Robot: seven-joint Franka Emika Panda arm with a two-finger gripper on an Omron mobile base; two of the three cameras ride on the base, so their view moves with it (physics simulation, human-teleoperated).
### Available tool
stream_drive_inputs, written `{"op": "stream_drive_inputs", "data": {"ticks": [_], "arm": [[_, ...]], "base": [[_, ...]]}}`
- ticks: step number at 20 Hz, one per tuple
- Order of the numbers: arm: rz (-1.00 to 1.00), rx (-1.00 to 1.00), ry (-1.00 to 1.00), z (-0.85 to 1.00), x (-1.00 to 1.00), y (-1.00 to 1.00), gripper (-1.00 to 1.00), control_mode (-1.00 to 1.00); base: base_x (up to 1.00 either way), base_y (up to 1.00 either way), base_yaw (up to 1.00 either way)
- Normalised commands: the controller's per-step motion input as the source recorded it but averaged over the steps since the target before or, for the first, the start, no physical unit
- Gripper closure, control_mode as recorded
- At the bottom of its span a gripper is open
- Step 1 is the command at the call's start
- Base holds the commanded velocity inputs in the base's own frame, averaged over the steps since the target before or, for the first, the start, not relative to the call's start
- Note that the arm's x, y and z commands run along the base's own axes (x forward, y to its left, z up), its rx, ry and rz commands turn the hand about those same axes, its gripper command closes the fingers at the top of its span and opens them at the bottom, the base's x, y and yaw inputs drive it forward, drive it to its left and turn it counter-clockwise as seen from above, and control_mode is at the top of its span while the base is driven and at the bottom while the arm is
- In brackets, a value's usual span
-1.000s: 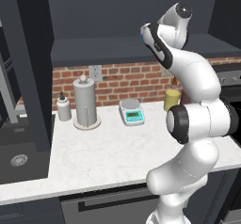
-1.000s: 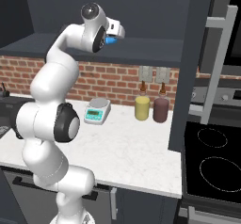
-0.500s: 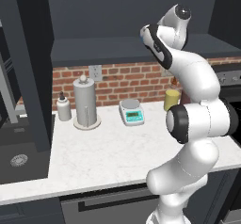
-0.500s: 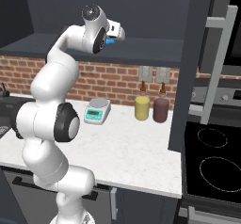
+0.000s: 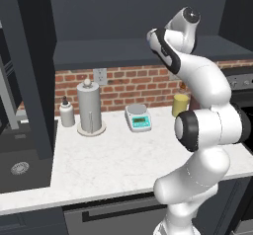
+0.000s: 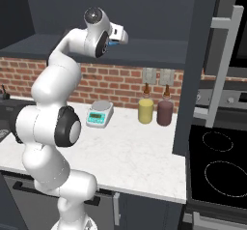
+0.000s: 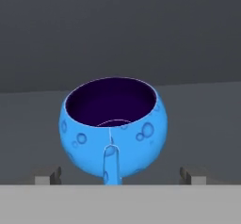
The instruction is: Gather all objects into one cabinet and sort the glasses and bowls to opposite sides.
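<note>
A small bright blue mug [image 7: 113, 129] with a dark inside stands on the dark grey floor of the upper cabinet [image 7: 202, 119]. My gripper [image 7: 120, 177] is open, and its fingertips [image 7: 47, 178] sit low on either side of the mug with a gap to it. From the right base view the hand [image 6: 118, 34] reaches into the cabinet [image 6: 154, 45] above the counter, and a sliver of the blue mug [image 6: 114, 44] shows under it. The cabinet door [image 6: 193, 69] with its long grey bar handle [image 6: 224, 64] stands open at the right. The glasses and the bowl are out of view.
On the white counter [image 5: 113, 160] stand a paper towel holder [image 5: 90, 108], a small white bottle [image 5: 66, 114], a kitchen scale [image 5: 138, 118] and a yellow jar [image 5: 180, 104]. A dark red bottle [image 6: 165, 112] stands beside the yellow one. A black stovetop [image 6: 222, 161] lies to the right, a sink [image 5: 20, 167] to the left.
</note>
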Motion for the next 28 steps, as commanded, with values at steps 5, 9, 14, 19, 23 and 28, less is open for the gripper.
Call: {"op": "stream_drive_inputs", "data": {"ticks": [5,9,14,19,23,28], "arm": [[0.0,0.0,0.0,-0.07,0.02,0.0,-1.0,-1.0],[0.0,0.0,0.01,0.0,0.0,0.0,-1.0,-1.0],[0.0,0.0,0.01,0.0,0.01,0.0,1.0,-1.0],[0.0,0.0,0.0,0.0,0.03,0.0,1.0,-1.0],[0.0,0.0,0.0,0.0,0.04,0.0,1.0,-1.0],[0.0,0.0,0.0,0.0,0.01,0.0,1.0,-1.0]], "base": [[0.0,0.0,0.0],[0.0,0.0,0.0],[0.0,0.0,0.0],[0.0,0.0,0.0],[0.0,0.0,0.0],[0.0,0.0,0.0]]}}
